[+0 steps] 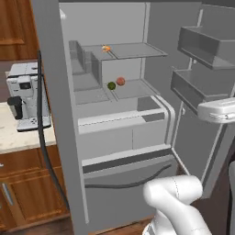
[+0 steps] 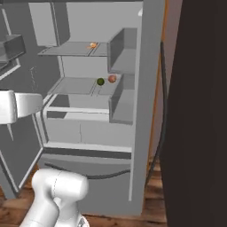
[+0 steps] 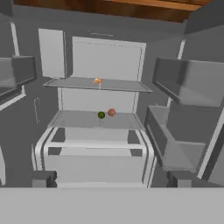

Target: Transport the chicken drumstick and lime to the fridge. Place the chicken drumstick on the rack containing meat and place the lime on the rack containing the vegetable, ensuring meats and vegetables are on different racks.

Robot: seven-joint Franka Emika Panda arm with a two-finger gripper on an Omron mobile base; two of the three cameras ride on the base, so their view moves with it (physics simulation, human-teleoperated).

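The grey fridge (image 1: 50,114) (image 2: 148,111) stands open. On its middle shelf (image 3: 74,120) the dark green lime (image 1: 111,86) (image 2: 100,81) (image 3: 101,115) lies close beside the red-orange vegetable (image 1: 120,81) (image 2: 112,78) (image 3: 111,112). The tiny orange-yellow meat (image 1: 106,48) (image 2: 92,45) (image 3: 96,81) sits on the shelf above. The chicken drumstick is out of view. My gripper (image 3: 111,180) is open, back from the shelves and facing them, with nothing between its fingertips (image 3: 43,179).
Door bins (image 1: 206,46) (image 3: 188,81) hang on the open door at the right. Drawers (image 1: 124,133) fill the fridge below the shelves. A coffee machine (image 1: 25,96) stands on the counter left of the fridge. A dark panel (image 2: 199,111) rises at the right.
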